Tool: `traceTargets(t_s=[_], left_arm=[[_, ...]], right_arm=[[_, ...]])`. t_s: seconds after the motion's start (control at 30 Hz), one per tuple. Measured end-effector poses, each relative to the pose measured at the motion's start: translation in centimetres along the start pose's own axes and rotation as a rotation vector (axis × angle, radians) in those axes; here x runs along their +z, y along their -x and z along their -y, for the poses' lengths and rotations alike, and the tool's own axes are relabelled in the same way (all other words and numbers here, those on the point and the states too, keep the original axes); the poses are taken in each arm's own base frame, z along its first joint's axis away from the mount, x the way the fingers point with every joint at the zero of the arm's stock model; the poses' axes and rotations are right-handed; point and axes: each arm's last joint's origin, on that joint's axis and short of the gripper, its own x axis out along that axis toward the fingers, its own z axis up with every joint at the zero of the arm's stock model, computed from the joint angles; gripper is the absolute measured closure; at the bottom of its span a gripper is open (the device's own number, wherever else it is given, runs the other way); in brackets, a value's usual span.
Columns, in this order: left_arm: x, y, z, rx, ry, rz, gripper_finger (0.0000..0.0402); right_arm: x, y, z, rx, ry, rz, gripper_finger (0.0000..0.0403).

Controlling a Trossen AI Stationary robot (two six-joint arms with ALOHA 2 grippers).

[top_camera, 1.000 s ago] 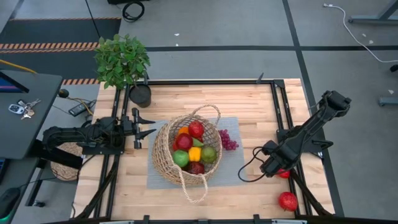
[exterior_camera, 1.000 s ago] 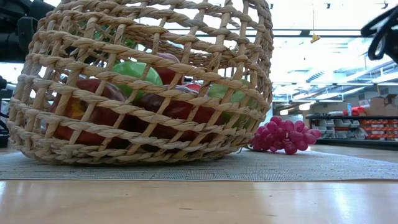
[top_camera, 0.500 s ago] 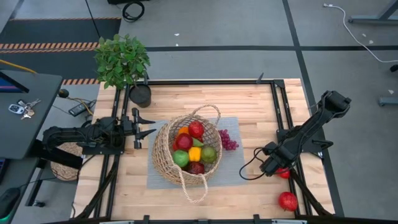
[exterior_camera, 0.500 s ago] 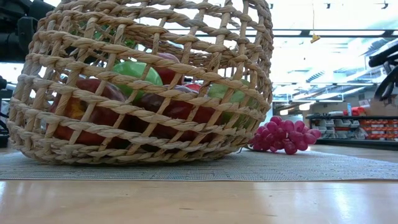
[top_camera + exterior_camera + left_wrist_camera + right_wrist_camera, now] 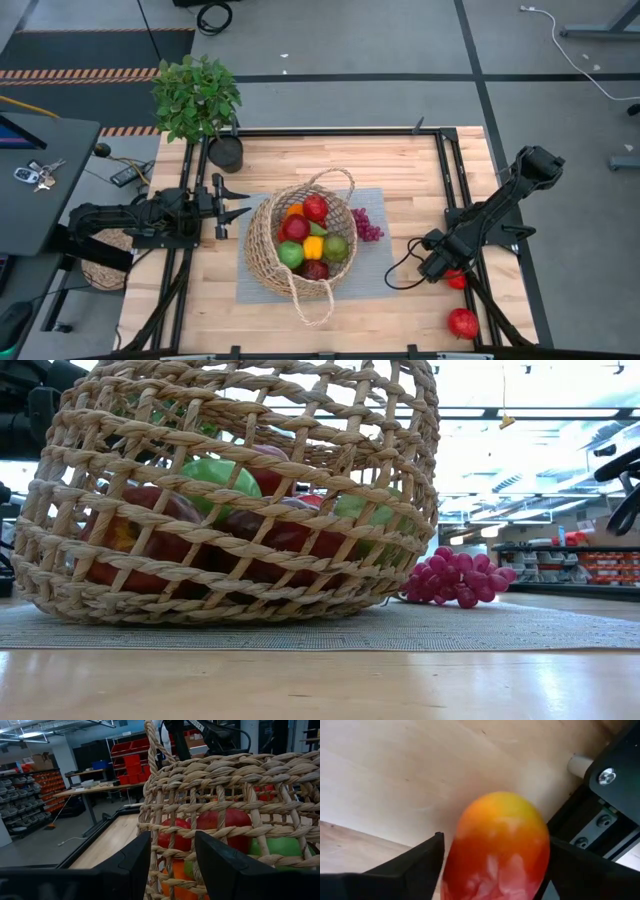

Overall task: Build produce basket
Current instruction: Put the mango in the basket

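Observation:
The tan wicker basket [image 5: 300, 245] stands on a grey mat [image 5: 375, 262] in the middle of the table. It holds several fruits: red apples, a green apple, an orange and a yellow pepper. Purple grapes [image 5: 366, 224] lie on the mat by its right side [image 5: 458, 577]. My right gripper [image 5: 450, 273] is open near the table's right rail. Its fingers stand on either side of a red-orange fruit [image 5: 497, 850] that lies on the wood. My left gripper [image 5: 246, 201] is open and level. It sits just left of the basket's wall [image 5: 210, 795]. My right gripper comes at the red-orange fruit from above, with one finger [image 5: 415, 865] on each side of it. The fruit fills the gap between the fingers. I cannot tell whether they touch it. The fruit rests on the table.
A second red fruit [image 5: 462, 322] lies at the near right corner. A potted plant [image 5: 197, 100] stands at the far left. Black frame rails [image 5: 452, 180] run along both sides of the table. A black cable [image 5: 400, 272] loops by my right gripper. A smaller woven object [image 5: 105, 262] sits off the table's left.
My right gripper has come down toward the red-orange fruit by the right rail; in the low view it sits lower than before. The basket, the fruits and my left gripper have stayed where they were.

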Motion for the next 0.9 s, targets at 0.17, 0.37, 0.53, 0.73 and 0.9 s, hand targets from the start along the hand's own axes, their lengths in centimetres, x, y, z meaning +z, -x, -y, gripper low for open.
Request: traceTargets(t_s=[0.17, 0.37, 0.53, 0.73, 0.9], left_arm=[[0.0, 0.0, 0.0, 0.0, 0.0, 0.0, 0.0241], [0.0, 0.0, 0.0, 0.0, 0.0, 0.0, 0.0241], [0.0, 0.0, 0.0, 0.0, 0.0, -0.001, 0.0241], [0.0, 0.0, 0.0, 0.0, 0.0, -0.001, 0.0241], [0.0, 0.0, 0.0, 0.0, 0.0, 0.0, 0.0241]], right_arm=[[-0.4, 1.0, -0.7, 0.038, 0.051, -0.005, 0.0126], [-1.1, 5.2, -3.3, 0.235, 0.172, 0.196, 0.0139], [-1.7, 9.8, -5.1, 0.407, 0.297, 0.486, 0.0127], [-2.3, 14.2, -6.9, 0.58, 0.44, 0.769, 0.0128], [-3.1, 16.7, -8.7, 0.725, 0.681, 0.983, 0.0127]])
